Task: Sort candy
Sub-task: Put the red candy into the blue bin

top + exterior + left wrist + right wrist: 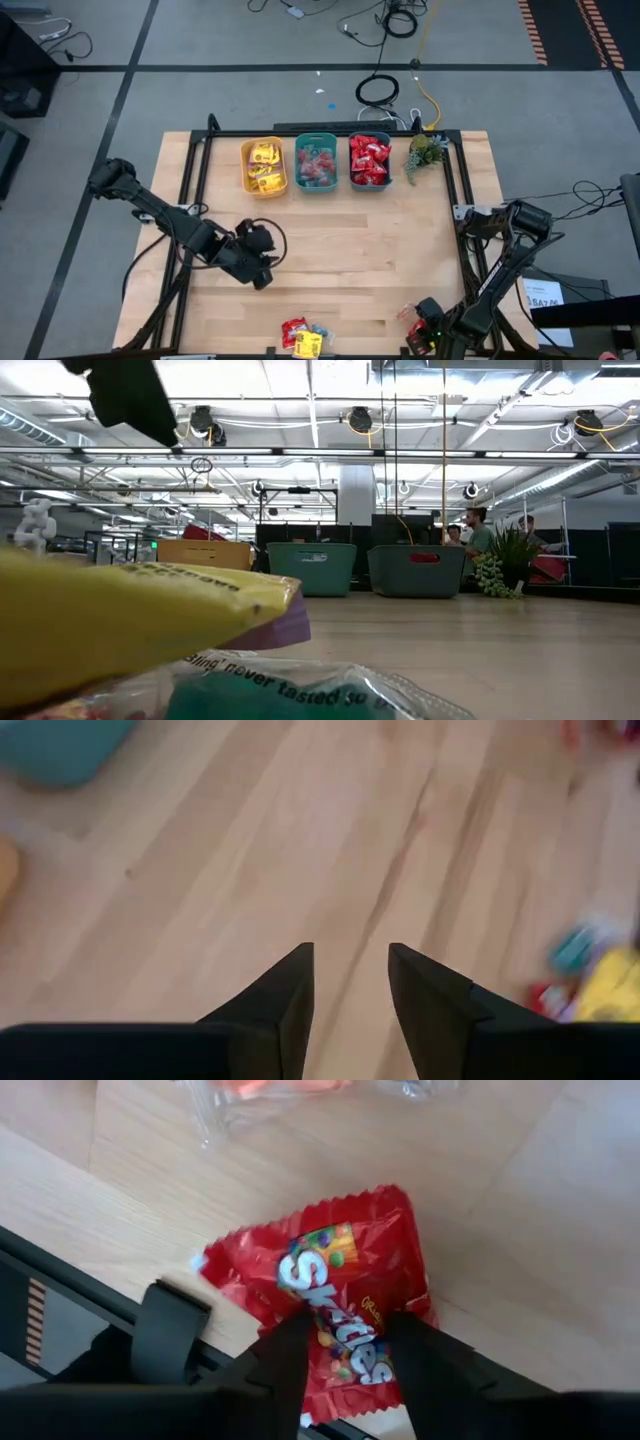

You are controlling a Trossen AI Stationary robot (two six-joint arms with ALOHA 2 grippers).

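1. Red packet point(335, 1300): lies flat on the counter point(340, 240) at its near-right corner, right beside the edge rail; right gripper point(345, 1340) straddles it, fingers narrowly parted, not visibly clamped.
2. Risk: a shallow pinch could slide the glossy wrapper off the edge, which is very close.
3. Left gripper point(258, 262): empty, slightly parted, well left of that packet, between the bins and the leftover candy pile point(303, 338).
4. Room: bare counter lies between the packet and the red bin point(369, 160), except for a clear-wrapped pink candy just beyond the packet.
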